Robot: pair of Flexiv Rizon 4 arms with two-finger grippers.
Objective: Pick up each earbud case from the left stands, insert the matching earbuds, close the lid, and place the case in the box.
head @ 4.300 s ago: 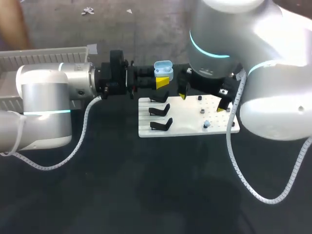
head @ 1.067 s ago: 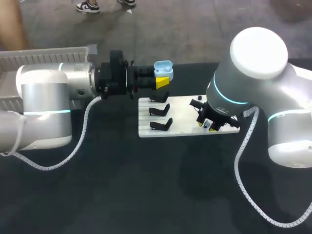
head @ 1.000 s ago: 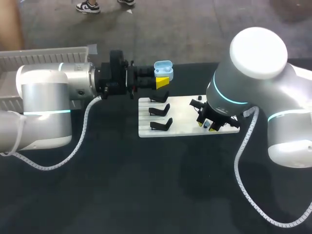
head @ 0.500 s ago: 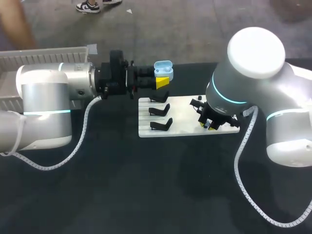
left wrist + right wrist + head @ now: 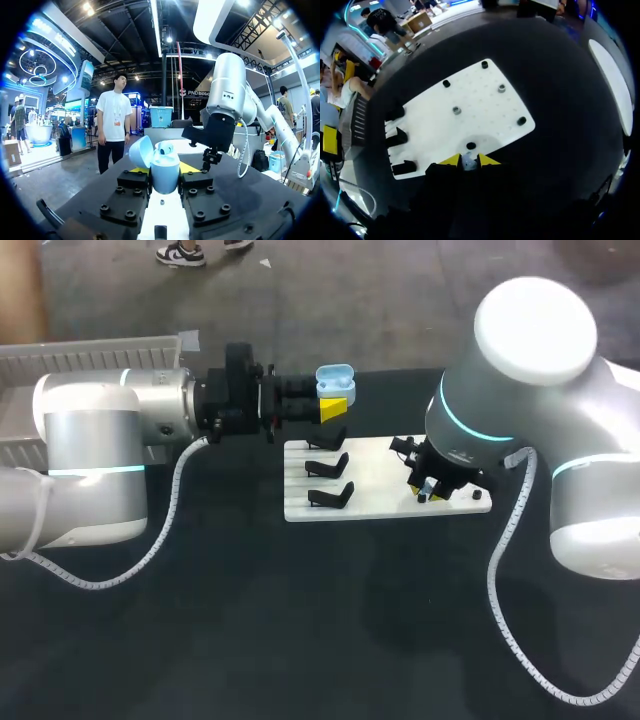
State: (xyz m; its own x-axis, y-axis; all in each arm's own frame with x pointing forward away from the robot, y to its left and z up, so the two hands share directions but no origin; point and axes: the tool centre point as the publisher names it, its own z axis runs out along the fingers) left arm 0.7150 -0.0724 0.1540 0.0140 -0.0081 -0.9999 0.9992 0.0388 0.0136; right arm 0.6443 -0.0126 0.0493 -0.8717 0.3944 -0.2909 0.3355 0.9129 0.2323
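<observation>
My left gripper [image 5: 333,408] is shut on a light blue earbud case [image 5: 335,380], holding it in the air behind the white board [image 5: 380,475]. In the left wrist view the case [image 5: 165,175] sits between the yellow tips with its lid swung open and one earbud [image 5: 166,147] showing in it. Over the board's right part, my right gripper [image 5: 430,492] points down. The right wrist view shows that gripper [image 5: 469,160] shut on a small pale blue earbud [image 5: 468,163], just above a black peg [image 5: 471,145].
Three empty black stands [image 5: 328,466] line the board's left side. Several small black and grey pegs [image 5: 456,110] dot its right part. A grey ribbed tray [image 5: 90,350] lies at the back left, behind my left arm.
My right gripper has shut on the pale blue earbud at the board's right part and risen slightly with it. The left arm and the case have not moved.
</observation>
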